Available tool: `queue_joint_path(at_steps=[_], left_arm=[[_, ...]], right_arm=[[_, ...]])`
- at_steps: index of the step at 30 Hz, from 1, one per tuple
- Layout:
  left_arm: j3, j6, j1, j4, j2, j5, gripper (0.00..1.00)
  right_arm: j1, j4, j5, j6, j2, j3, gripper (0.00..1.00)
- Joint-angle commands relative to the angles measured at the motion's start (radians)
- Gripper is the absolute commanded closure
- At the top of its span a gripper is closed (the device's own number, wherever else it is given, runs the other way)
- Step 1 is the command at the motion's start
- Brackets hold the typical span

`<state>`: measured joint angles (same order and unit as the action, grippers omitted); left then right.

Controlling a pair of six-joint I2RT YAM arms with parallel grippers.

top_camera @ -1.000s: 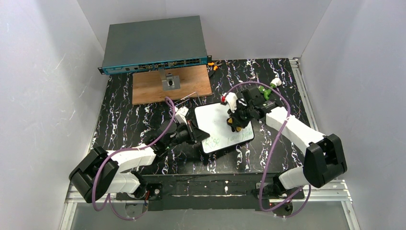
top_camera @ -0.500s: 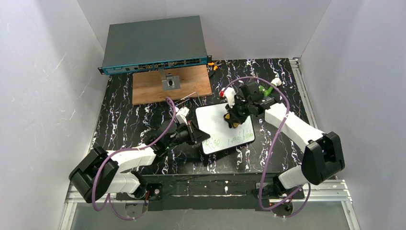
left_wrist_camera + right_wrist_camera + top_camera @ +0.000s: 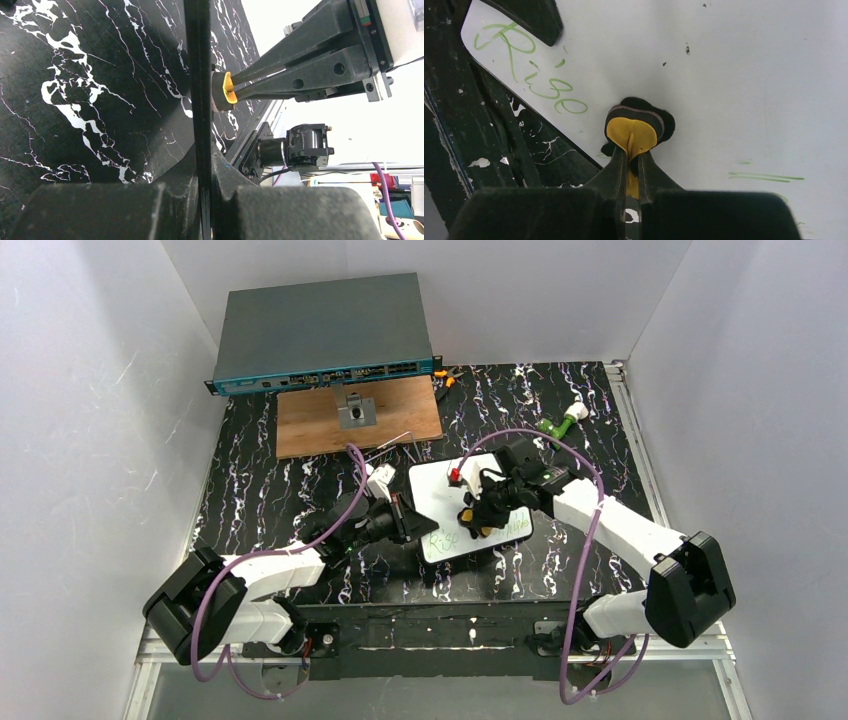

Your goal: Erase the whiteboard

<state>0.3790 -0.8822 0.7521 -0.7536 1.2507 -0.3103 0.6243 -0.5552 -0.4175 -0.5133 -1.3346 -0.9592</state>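
**Eraser met whiteboard near the front of the table**

The whiteboard was held up above the black marbled table between the two arms, turned slightly so its near edge angled farther away toward the right. From above it looked almost square, so its long axis could not be told. The green writing ran left to right along that near edge. The left tool was pinching the board's left rim. The right tool was clamped on a yellow, black-felted eraser, which touched the board just right of the word "Rise".
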Motion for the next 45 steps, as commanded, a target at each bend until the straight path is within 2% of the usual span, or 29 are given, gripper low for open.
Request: queue_joint_path(at_steps=[1, 5, 9, 14, 18, 23, 30, 33, 38, 41, 45], left_arm=[[-0.004, 0.026, 0.008, -0.085, -0.046, -0.032, 1.00], [-0.005, 0.030, 0.008, -0.076, -0.056, -0.031, 1.00], [-0.006, 0.030, 0.008, -0.083, -0.052, -0.033, 1.00], [-0.005, 0.023, 0.007, -0.105, -0.035, -0.035, 1.00], [-0.002, 0.020, 0.007, -0.112, -0.024, -0.036, 1.00], [-0.003, 0.022, 0.009, -0.103, -0.033, -0.033, 1.00], [-0.002, 0.023, 0.008, -0.106, -0.026, -0.037, 1.00], [-0.003, 0.020, 0.008, -0.116, -0.023, -0.041, 1.00], [-0.006, 0.020, 0.007, -0.112, -0.033, -0.036, 1.00], [-0.001, 0.019, 0.008, -0.112, -0.027, -0.037, 1.00], [0.000, 0.021, 0.009, -0.104, -0.031, -0.036, 1.00]], right_arm=[[-0.005, 0.065, 0.058, -0.006, -0.011, -0.008, 0.99], [-0.078, 0.107, 0.138, 0.040, -0.042, -0.034, 0.99], [-0.124, 0.113, 0.134, 0.055, -0.047, -0.033, 0.99], [-0.094, 0.057, -0.064, 0.028, 0.000, -0.001, 0.99], [-0.015, 0.034, -0.115, -0.012, 0.013, 0.024, 0.99], [-0.008, 0.067, -0.035, 0.000, -0.007, 0.002, 0.99], [-0.131, 0.102, 0.015, 0.030, 0.007, -0.006, 0.99], [-0.146, 0.100, 0.001, 0.027, 0.015, 0.004, 0.99], [-0.097, 0.019, -0.146, 0.009, 0.022, -0.001, 0.99], [-0.008, -0.007, -0.147, -0.028, 0.023, 0.005, 0.99], [-0.006, 0.011, -0.101, -0.017, 0.005, -0.020, 0.99]])
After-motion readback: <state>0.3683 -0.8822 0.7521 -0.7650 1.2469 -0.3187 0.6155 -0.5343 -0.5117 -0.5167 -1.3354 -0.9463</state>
